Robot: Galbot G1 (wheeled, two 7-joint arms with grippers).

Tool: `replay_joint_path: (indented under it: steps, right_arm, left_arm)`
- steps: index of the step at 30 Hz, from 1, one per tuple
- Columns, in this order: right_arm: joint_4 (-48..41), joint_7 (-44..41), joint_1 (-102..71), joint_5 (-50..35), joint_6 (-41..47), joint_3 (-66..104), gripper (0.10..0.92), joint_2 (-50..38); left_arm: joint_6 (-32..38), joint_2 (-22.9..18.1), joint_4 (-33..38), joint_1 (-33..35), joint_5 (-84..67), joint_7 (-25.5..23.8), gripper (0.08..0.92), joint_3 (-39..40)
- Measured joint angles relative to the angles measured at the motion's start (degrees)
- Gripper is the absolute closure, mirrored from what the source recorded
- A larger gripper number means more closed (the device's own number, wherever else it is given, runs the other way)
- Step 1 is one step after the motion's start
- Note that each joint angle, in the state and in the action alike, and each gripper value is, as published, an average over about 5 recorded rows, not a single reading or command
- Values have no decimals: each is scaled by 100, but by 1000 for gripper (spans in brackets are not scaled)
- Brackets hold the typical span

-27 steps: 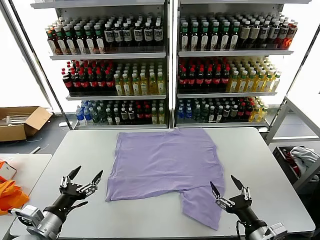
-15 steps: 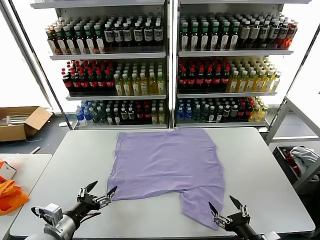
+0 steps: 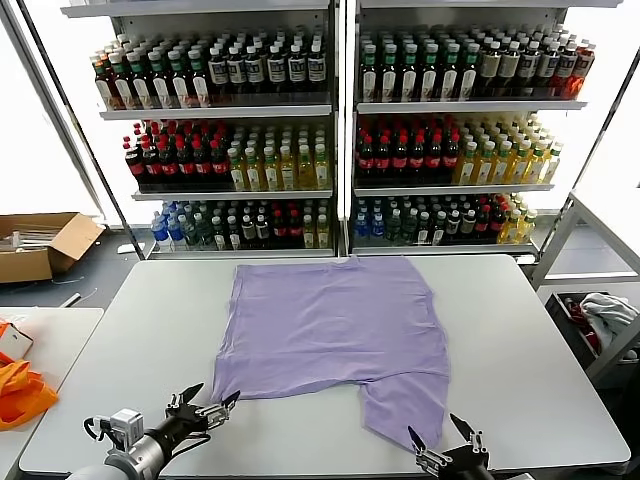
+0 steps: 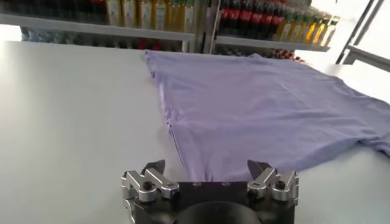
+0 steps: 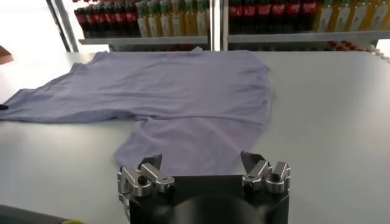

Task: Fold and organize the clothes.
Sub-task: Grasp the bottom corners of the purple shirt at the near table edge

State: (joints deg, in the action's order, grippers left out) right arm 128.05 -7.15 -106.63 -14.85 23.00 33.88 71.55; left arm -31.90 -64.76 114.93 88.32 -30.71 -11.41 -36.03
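Note:
The lavender T-shirt [image 3: 335, 325] lies spread on the white table [image 3: 520, 340], plain side up, with one flap reaching toward the front edge at the right. My left gripper [image 3: 212, 399] is open, low over the table just in front of the shirt's near left corner. In the left wrist view that gripper [image 4: 206, 165] frames the corner of the shirt [image 4: 256, 103]. My right gripper [image 3: 434, 431] is open at the tip of the front flap. The right wrist view shows this gripper [image 5: 202, 159] with the flap of the shirt [image 5: 183, 97] between its spread fingers, nothing gripped.
Shelves of bottles [image 3: 330, 130] stand behind the table. A cardboard box [image 3: 40, 245] sits on the floor at the far left. Orange fabric [image 3: 18, 390] lies on a side table at the left, and a white-and-red cloth bundle [image 3: 605, 315] at the right.
Both grippers have dropped lower and moved toward the shirt's near edge. The left one came almost straight down to the near left corner; the right one shifted slightly left to the flap's tip.

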Motion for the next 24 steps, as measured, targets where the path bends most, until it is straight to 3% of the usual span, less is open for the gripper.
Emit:
replay_joint_path:
  steps: [4, 7, 19, 24]
  right_arm:
    - [-67, -18, -5, 34, 7, -46, 466, 6]
    - [-119, -56, 15, 41, 6, -72, 553, 8]
    - [-181, -184, 47, -28, -1, -167, 887, 59]
    - [-168, -246, 22, -86, -67, -140, 917, 75]
  left_arm:
    - [-4, -22, -100, -45, -79, 11, 195, 40]
    - [-2, -43, -164, -78, -129, 23, 253, 67]
    - [-20, -103, -228, -33, -253, 60, 597, 128]
    - [-22, -154, -242, -21, -276, 71, 727, 176]
